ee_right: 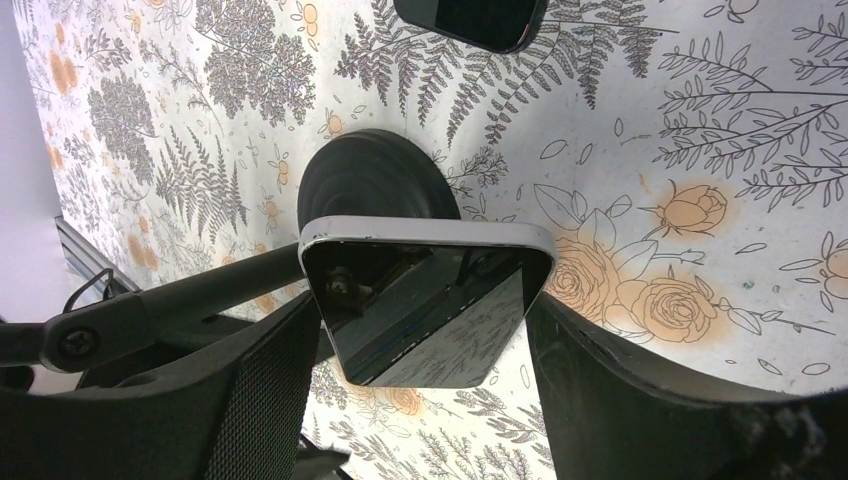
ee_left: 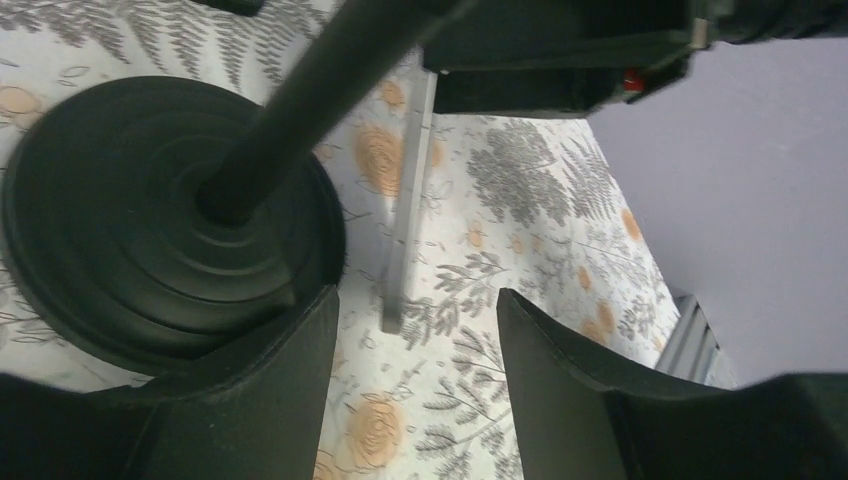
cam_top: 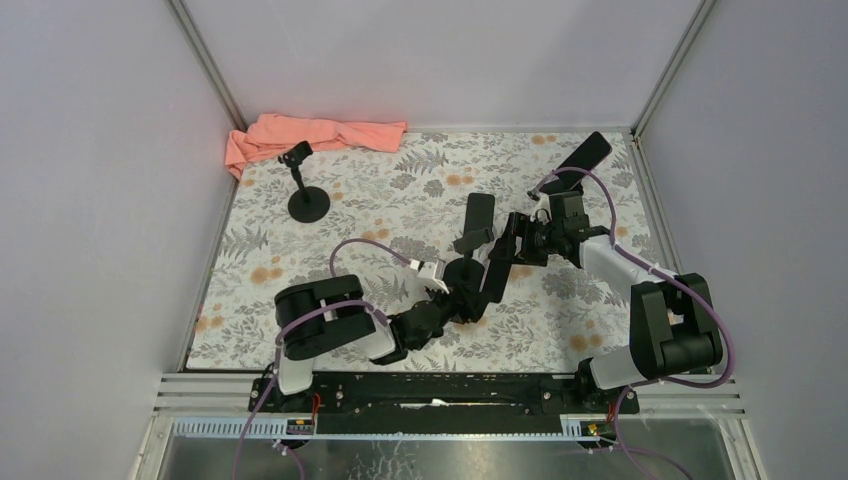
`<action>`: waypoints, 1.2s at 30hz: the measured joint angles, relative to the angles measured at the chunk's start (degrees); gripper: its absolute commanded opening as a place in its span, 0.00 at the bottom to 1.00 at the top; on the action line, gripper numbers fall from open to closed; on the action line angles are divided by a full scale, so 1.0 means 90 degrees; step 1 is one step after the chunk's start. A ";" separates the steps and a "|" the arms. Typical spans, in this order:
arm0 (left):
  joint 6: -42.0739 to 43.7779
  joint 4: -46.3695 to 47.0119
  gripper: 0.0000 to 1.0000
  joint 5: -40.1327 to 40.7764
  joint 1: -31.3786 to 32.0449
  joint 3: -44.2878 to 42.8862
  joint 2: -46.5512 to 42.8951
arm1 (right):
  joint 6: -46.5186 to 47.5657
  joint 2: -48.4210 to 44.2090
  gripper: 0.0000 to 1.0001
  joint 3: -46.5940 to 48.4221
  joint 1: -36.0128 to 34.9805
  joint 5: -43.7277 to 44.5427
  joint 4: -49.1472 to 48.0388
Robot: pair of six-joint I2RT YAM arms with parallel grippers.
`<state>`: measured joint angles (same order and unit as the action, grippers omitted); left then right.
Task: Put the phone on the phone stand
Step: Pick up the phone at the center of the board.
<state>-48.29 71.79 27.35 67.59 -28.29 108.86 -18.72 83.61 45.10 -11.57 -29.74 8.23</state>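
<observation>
— Step in hand?
— Seating the phone [ee_right: 428,285], pinched in the right gripper [ee_right: 422,310], at the phone stand [ee_right: 375,180]'s cradle; hovering beside the base [ee_left: 150,220] with the left gripper [ee_left: 415,310], spread wide.
— Next?
— Probably settling it square, then releasing gently.

The left arm [cam_top: 330,322] and right arm [cam_top: 662,322] are black with white links, purple cables [cam_top: 352,243], black fingers [ee_left: 270,400].
</observation>
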 measured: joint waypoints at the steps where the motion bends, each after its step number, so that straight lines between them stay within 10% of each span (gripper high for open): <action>1: -0.0032 -0.0029 0.64 -0.0024 -0.0075 -0.0019 0.0051 | 0.0000 0.0000 0.35 0.0000 -0.0005 -0.0007 -0.0002; 10: -0.0131 -0.0185 0.50 -0.0270 -0.0350 -0.0221 0.0357 | 0.0005 0.0000 0.35 -0.0005 -0.0080 -0.0165 -0.0041; 18: -0.0085 -0.0151 0.01 -0.0665 -0.0415 -0.0294 0.0491 | 0.0056 0.0000 0.40 -0.0007 -0.0170 -0.0313 -0.0090; 27: 0.0046 0.0420 0.00 -0.1013 -0.0447 0.0185 0.0454 | 0.0850 0.0007 0.85 0.0046 -0.0168 -0.0850 0.0192; 36: 0.0214 0.0784 0.00 -0.1724 -0.0474 0.1090 -0.0070 | 0.3354 -0.0187 0.93 0.0789 0.0826 -0.2322 0.1710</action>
<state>-46.37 78.85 11.84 63.33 -18.48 108.22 11.46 81.93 52.21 -4.14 -50.63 23.62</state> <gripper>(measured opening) 0.068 0.912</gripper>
